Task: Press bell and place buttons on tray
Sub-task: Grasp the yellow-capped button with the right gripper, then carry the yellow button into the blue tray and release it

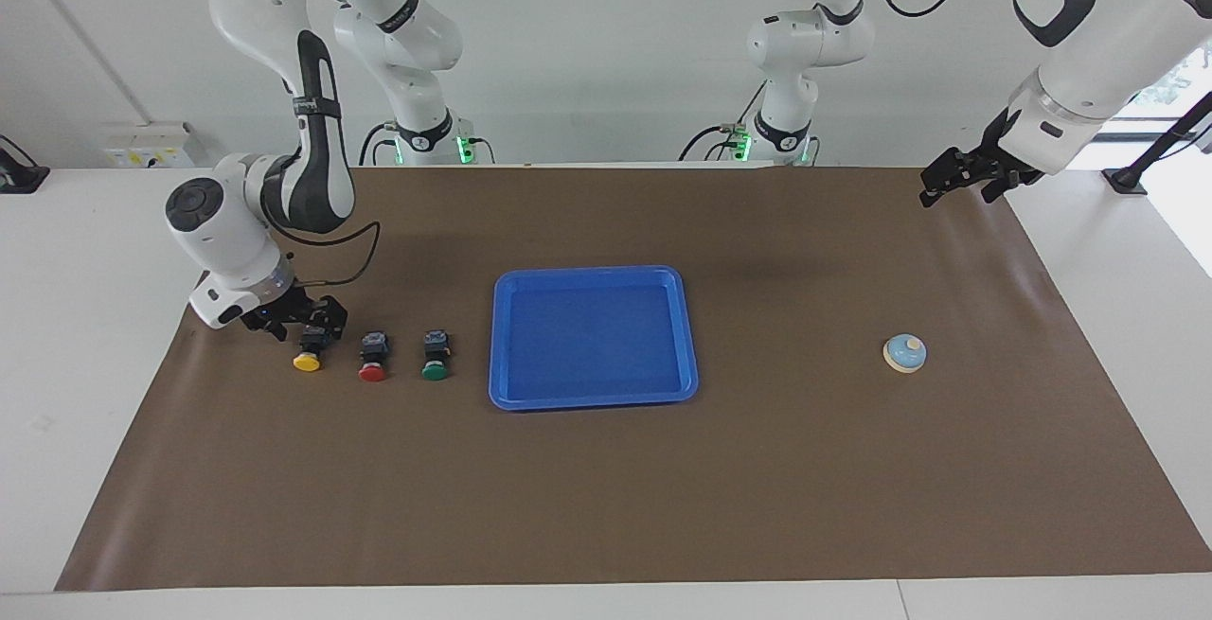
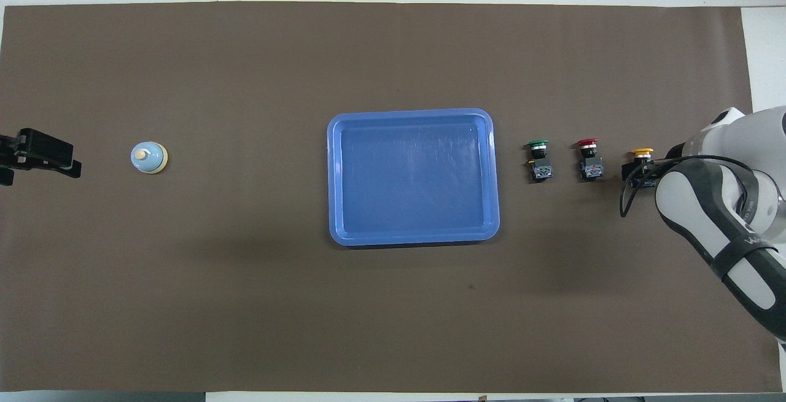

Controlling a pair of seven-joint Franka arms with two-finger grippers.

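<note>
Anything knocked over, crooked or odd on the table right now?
Nothing stands out. The yellow, red and green mushroom-cap buttons lie in an even row beside the shallow blue plastic tray; the light-blue dome bell sits upright.

Bright, even light, probably from overhead fixtures. Soft diffuse shadows on the brown mat (image 1: 606,469), a faint dark patch nearer the robots than the tray (image 1: 594,336). Mild sheen on tray floor. Window glare at upper corner, facing view. Both views in focus; no evident edge distortion.
</note>
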